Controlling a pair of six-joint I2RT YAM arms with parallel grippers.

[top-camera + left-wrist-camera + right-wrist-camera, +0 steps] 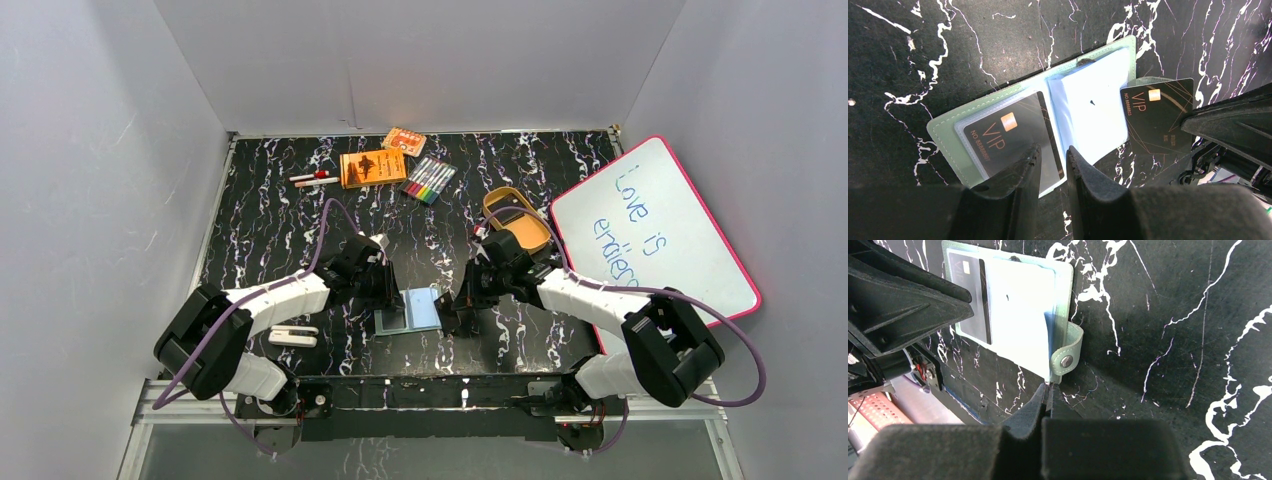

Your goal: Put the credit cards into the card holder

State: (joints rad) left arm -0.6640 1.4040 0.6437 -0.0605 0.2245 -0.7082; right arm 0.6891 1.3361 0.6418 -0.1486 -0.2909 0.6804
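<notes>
The sage-green card holder (408,312) (948,132) (1063,270) lies open on the black marbled table, its snap tab (1066,360) sticking out at the side. One dark VIP credit card (1008,135) (970,295) sits inside a clear sleeve on one half. A second credit card (1158,117) hangs at the outer edge of the other half, and my right gripper (1049,386) (462,300) is shut on its far end. My left gripper (1053,150) (385,285) hovers over the holder's near edge, narrowly open with nothing between its fingers.
At the back lie two orange boxes (372,168) (403,141), a pack of markers (430,178) and pens (313,179). A tan oval tray (515,218) and a whiteboard (650,230) are on the right. A small white object (293,335) lies near the left arm.
</notes>
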